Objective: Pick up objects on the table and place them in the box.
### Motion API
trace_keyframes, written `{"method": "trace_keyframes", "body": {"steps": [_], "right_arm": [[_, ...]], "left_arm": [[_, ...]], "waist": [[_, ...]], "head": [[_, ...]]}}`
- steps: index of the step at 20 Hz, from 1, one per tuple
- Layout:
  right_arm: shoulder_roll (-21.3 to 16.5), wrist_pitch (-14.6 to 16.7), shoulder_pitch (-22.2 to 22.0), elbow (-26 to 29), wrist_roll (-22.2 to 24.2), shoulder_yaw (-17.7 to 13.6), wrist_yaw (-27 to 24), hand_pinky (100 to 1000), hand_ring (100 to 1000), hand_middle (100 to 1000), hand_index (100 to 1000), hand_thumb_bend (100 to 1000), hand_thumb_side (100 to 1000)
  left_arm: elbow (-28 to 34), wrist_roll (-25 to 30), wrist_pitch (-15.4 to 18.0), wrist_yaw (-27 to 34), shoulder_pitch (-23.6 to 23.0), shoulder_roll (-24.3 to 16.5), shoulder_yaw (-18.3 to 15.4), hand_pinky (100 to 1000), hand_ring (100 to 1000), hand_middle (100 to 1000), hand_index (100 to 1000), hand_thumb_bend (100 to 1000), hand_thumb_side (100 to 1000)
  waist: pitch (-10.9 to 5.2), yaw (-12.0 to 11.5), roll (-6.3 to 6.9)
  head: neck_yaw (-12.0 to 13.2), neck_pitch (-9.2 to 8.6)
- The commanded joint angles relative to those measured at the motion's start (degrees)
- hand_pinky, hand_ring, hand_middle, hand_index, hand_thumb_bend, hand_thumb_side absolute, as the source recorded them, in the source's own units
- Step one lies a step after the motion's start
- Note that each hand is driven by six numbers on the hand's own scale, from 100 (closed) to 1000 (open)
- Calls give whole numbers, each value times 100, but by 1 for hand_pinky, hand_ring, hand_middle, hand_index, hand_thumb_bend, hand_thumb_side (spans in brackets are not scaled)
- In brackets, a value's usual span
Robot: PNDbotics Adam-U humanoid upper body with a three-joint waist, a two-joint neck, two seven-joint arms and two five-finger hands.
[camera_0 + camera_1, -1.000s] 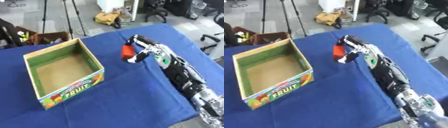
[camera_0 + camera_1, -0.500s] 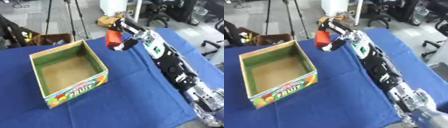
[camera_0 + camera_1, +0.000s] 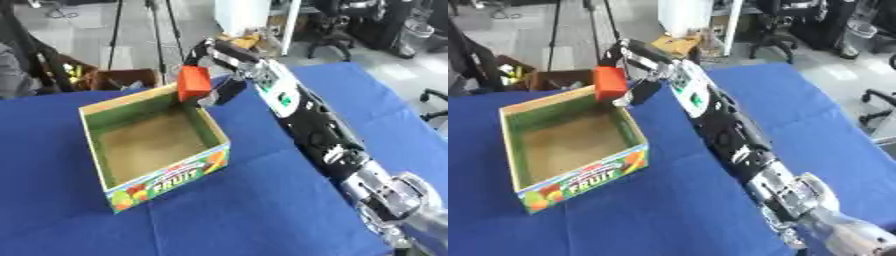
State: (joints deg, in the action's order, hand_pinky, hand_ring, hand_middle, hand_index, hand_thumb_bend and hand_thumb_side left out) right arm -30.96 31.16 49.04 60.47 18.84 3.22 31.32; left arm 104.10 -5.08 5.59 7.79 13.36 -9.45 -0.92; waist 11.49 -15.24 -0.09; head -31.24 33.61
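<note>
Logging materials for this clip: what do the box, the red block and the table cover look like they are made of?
Box: likely cardboard, with a brown matte inside, green inner walls and a printed fruit label outside. Red block, held in the right hand: smooth, evenly coloured, perhaps plastic or foam; unclear which. Table cover: blue cloth, matte with a faint crease.

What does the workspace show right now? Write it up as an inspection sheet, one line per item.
Surface: table with blue cloth.
Job's things: open box marked FRUIT, nothing seen inside; red object held above its far right corner.
Clutter: nothing seen on the cloth.
Hands: right hand shut on the red object; left hand not in view.
Cables: dark cord on the floor at the far left.
Surroundings: office chairs, tripod legs, brown carton on the floor behind.
</note>
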Motion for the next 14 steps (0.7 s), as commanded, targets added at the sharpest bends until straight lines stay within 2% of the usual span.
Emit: {"method": "trace_keyframes", "body": {"steps": [1, 3, 5, 6, 8, 10, 11, 14], "right_arm": [[86, 57, 115, -119, 140, 41, 228, 820, 684, 393, 550, 271, 242], [182, 125, 86, -224, 206, 64, 404, 821, 687, 400, 555, 277, 247], [264, 215, 43, -319, 262, 98, 571, 845, 730, 488, 648, 388, 320], [298, 273, 27, -354, 288, 110, 641, 858, 751, 537, 688, 444, 349], [348, 398, 6, -411, 366, 128, 734, 904, 817, 722, 793, 610, 419], [371, 527, -7, -440, 492, 145, 767, 950, 874, 834, 864, 657, 482], [372, 579, -12, -436, 553, 144, 765, 988, 921, 918, 915, 691, 493], [355, 641, -28, -341, 612, 118, 685, 999, 937, 949, 930, 710, 493]], "left_arm": [[104, 44, 6, 41, 94, 2, 59, 556, 736, 483, 623, 417, 832], [105, 56, 5, 52, 101, 18, 67, 556, 736, 483, 623, 417, 832], [104, 63, 3, 60, 101, 27, 72, 556, 736, 482, 623, 417, 832], [104, 65, 3, 63, 100, 31, 73, 556, 736, 482, 623, 417, 832], [104, 68, 2, 68, 101, 36, 75, 556, 737, 482, 623, 417, 833], [104, 74, 2, 70, 102, 39, 79, 556, 737, 482, 623, 417, 833], [105, 75, 2, 71, 103, 39, 79, 556, 737, 482, 623, 417, 833], [103, 74, 1, 70, 103, 40, 76, 556, 738, 481, 623, 417, 832]], "waist": [[-88, -35, 31], [-76, -52, 47], [-66, -45, 62], [-60, -33, 67], [-50, -3, 74], [-41, 31, 80], [-37, 49, 83], [-33, 102, 88]], "head": [[-51, -66], [-58, -75], [-71, -74], [-75, -74], [-78, -74], [-70, -73], [-66, -74], [-60, -78]]}}
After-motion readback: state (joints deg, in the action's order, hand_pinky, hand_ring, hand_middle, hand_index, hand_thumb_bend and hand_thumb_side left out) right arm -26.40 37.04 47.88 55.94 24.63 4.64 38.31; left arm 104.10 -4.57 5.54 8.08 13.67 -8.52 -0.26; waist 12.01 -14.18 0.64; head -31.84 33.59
